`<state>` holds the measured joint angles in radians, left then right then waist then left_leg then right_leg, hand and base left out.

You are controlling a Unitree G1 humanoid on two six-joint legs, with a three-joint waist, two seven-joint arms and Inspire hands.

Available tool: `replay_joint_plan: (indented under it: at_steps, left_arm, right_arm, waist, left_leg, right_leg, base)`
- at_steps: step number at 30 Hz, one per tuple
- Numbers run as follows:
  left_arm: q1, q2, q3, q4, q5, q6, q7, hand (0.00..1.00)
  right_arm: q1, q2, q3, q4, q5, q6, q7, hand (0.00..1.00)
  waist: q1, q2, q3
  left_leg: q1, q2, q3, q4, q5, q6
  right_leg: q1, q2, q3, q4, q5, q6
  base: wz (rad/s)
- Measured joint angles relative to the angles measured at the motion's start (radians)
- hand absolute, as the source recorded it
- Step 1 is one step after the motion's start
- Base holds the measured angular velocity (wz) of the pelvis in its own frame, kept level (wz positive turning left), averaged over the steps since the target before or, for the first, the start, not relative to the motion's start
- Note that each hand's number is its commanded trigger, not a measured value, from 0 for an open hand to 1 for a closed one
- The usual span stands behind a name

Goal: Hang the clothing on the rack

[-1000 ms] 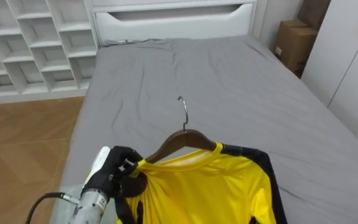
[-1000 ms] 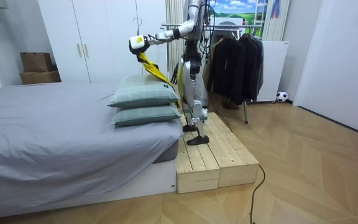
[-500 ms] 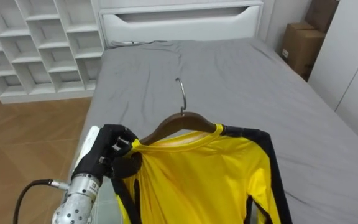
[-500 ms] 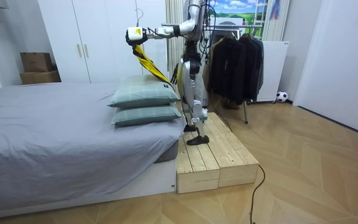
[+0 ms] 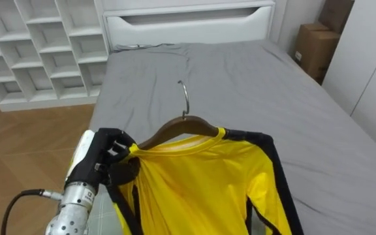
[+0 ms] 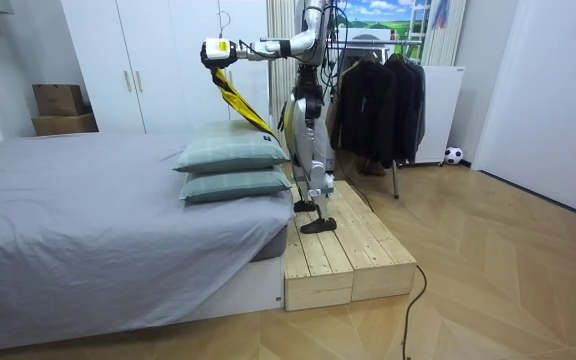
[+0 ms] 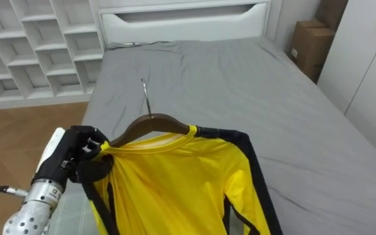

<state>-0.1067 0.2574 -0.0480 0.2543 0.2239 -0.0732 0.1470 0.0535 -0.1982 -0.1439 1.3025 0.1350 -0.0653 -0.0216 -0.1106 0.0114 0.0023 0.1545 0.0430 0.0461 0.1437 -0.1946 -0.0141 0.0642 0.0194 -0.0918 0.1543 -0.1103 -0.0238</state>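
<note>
Left eye view: left hand [image 5: 103, 160], fingers curled round the wooden hanger [image 5: 166, 130] end, holds yellow shirt [image 5: 201, 189] over the bed [image 5: 253, 78].

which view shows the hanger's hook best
The left eye view: the hook stands whole against the grey bed. The right eye view shows it the same; in the room view it is a tiny line.

Left hand [image 7: 78, 158] grips the wooden hanger [image 7: 150, 122] bearing a yellow shirt [image 7: 175, 186].
</note>
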Motion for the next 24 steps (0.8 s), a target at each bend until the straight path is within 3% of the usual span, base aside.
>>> replay_joint_plan:
  at_steps: [7, 14, 24]
  left_arm:
    - [0.024, 0.000, 0.050, -0.027, -0.018, 0.000, 0.003, 1.00]
    - [0.024, 0.000, 0.072, -0.027, -0.017, 0.002, 0.010, 1.00]
    - [0.032, -0.002, 0.068, -0.028, -0.025, 0.024, 0.036, 1.00]
  right_arm:
    - [-0.014, -0.008, -0.079, -0.040, -0.087, 0.000, -0.218, 0.00]
    - [-0.014, -0.018, -0.124, -0.142, -0.124, -0.002, -0.385, 0.00]
    - [0.006, -0.018, -0.094, -0.487, -0.415, -0.011, -0.546, 0.00]
  waist:
    - [0.004, -0.015, -0.0019]
    - [0.002, -0.012, -0.0034]
    - [0.006, -0.005, -0.0077]
  left_leg:
    - [-0.001, 0.000, 0.003, -0.001, 0.000, 0.000]
    - [-0.004, 0.000, 0.005, -0.001, 0.000, 0.000]
    - [-0.005, 0.000, 0.008, 0.001, 0.000, 0.000]
  right_leg:
    - [-0.002, 0.000, 0.001, -0.001, 0.000, 0.000]
    - [-0.005, 0.000, 0.001, 0.002, 0.000, 0.000]
    - [-0.014, -0.001, 0.003, 0.016, -0.003, 0.000]
  base:
    - [0.00]
    - [0.00]
    - [-0.01]
